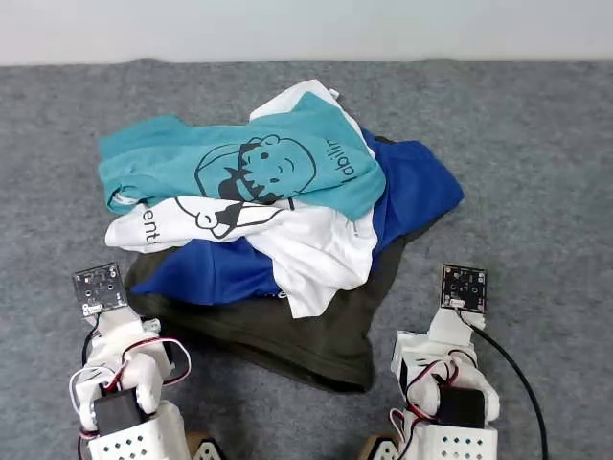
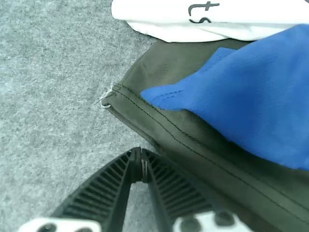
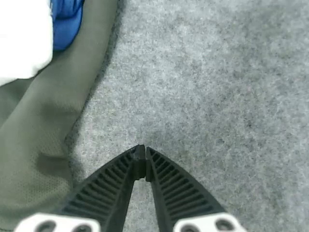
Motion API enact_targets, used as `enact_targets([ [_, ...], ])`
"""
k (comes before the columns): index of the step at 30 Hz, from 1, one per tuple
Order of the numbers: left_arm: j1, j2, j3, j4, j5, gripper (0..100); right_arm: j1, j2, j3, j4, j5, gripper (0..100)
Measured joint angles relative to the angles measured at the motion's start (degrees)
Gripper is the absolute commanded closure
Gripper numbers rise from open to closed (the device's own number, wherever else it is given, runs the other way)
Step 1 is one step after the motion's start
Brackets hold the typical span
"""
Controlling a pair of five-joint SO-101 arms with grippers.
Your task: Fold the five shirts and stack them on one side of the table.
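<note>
No shirt folded, all heaped together
On the olive shirt (image 1: 316, 335) lay the blue shirt (image 1: 412, 187), white shirt (image 1: 316, 244) and teal shirt (image 1: 249, 163), all crumpled; I judged every fold and the stacking left to do. The left gripper (image 2: 141, 166), at the olive shirt's hem, and the right gripper (image 3: 141, 162), just beside its edge, were both closed on nothing. The left wrist view brought out stitching and a loose thread on that hem; the high view gave the whole heap

Teal shirt (image 1: 163, 158): dark lettering beside cartoon face (image 1: 257, 169), cut by fold. White shirt (image 1: 316, 244): dark letters at edge, partial. No whole word legible.
</note>
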Motion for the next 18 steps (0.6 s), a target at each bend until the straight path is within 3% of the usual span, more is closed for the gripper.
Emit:
enact_targets([
  [5, 0.1, 0.0, 0.0, 0.0, 0.0, 99, 0.0, 0.0, 0.0, 0.0, 0.0, 98.7],
  [13, 7.5, 0.0, -0.3, 0.0, -0.3, 99, 0.0, 0.0, 0.0, 0.0, 0.0, 98.7],
  [18, 8.3, 0.0, -5.6, -0.5, -8.8, 99, 0.0, 0.0, 0.0, 0.0, 0.0, 98.7],
])
